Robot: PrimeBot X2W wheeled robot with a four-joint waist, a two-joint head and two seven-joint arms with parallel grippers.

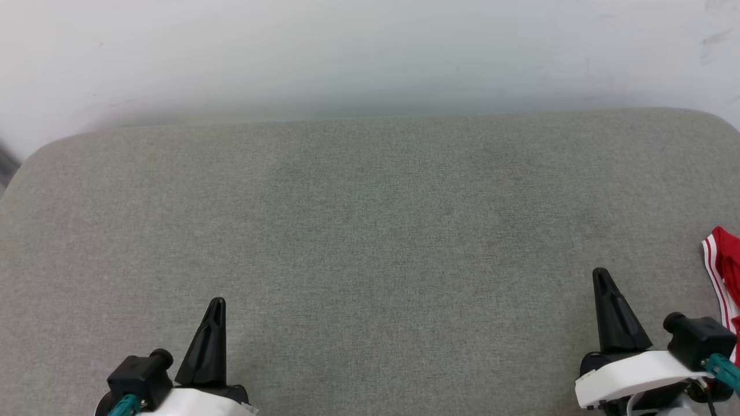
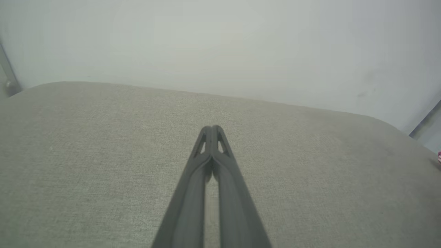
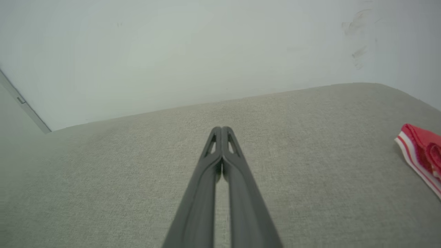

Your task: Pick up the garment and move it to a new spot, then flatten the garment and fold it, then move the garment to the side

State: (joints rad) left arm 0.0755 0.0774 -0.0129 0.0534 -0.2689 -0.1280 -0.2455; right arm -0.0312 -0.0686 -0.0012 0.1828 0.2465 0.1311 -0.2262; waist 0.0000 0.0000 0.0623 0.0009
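A corner of the red garment (image 1: 725,271) with red-and-white striped trim lies at the far right edge of the grey padded surface (image 1: 370,231); most of it is cut off by the frame. The right wrist view catches the same garment (image 3: 421,151) at its right edge. My right gripper (image 1: 601,276) sits at the lower right, just left of the garment and apart from it, its fingers (image 3: 222,132) pressed together on nothing. At the lower left, my left gripper (image 1: 217,305) is shut too, fingertips (image 2: 212,131) touching, far from the garment.
The grey fabric surface has rounded far corners and meets a pale wall (image 1: 370,52) behind it. A dark strip (image 1: 6,164) shows past the surface's far left corner.
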